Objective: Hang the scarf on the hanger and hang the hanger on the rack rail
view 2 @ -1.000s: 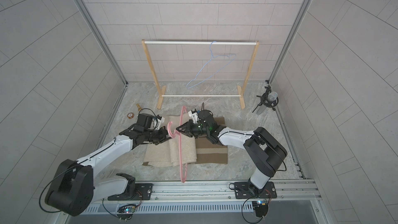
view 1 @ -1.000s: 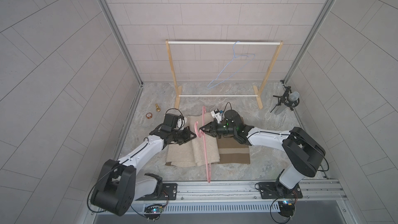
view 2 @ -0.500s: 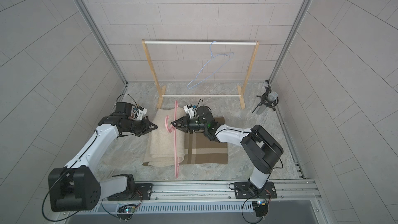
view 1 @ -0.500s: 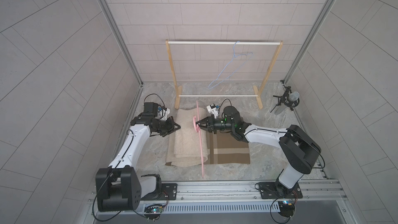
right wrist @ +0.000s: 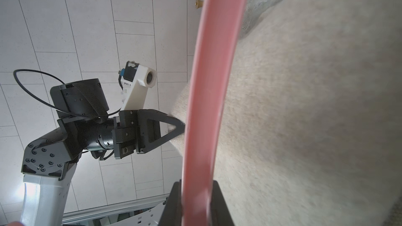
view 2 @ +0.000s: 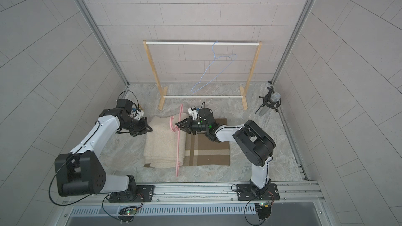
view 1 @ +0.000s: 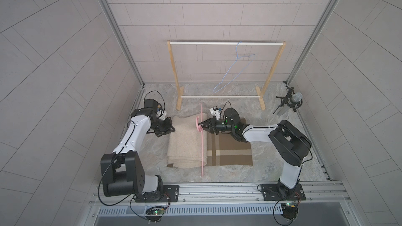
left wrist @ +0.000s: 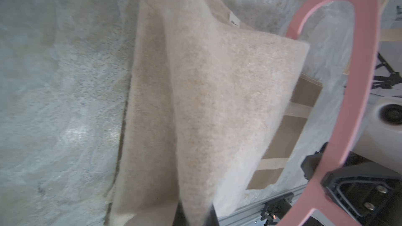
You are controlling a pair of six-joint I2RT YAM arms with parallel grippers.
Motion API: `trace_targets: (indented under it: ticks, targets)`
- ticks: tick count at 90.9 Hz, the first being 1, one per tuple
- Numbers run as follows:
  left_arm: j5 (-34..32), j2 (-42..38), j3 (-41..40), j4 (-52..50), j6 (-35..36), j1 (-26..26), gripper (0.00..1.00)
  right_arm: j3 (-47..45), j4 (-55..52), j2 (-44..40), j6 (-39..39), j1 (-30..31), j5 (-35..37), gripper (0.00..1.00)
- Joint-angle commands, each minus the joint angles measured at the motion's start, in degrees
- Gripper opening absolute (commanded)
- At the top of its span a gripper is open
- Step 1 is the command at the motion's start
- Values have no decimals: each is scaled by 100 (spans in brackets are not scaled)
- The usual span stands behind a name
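You have the scarf (view 1: 185,144), fuzzy beige over brown stripes, folded in front of the rack (view 1: 226,43), one beige edge lifted. The pink hanger (view 1: 203,148) stands on edge across it, one tip toward the rack.

The location was a robotics laboratory test cell, not a home. Indicators:
- Enclosure: grey tiled wall panels (view 1: 217,7) on three sides, joined by aluminium posts (view 1: 115,31).
- Work surface: a marble-patterned table (view 1: 272,166) fronted by a metal mounting rail (view 1: 217,189).
- Equipment: the left arm (view 1: 132,135) and right arm (view 1: 289,144) were bolted to that rail, with exposed cabling, a lit circuit board (view 1: 155,211) and a vent grille (view 1: 217,210) below.
- Recording gear: a microphone on a small tripod (view 1: 291,103) stood in one corner.
- Staged props: a scarf (view 1: 185,142), a pink hanger (view 1: 202,144), and a wooden rack (view 1: 226,43) carrying a blue wire hanger (view 1: 236,52).
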Motion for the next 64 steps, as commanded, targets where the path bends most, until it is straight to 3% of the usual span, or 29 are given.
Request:
trace_targets:
  ticks: [1, 64]
  targets:
    - [-842, 66, 104, -127, 187, 85, 0, -215, 174, -59, -152, -94, 34, 0]
    - [-1186, 714, 404, 225, 278, 172, 0, -614, -1433, -1006, -1042, -545, -199, 0]
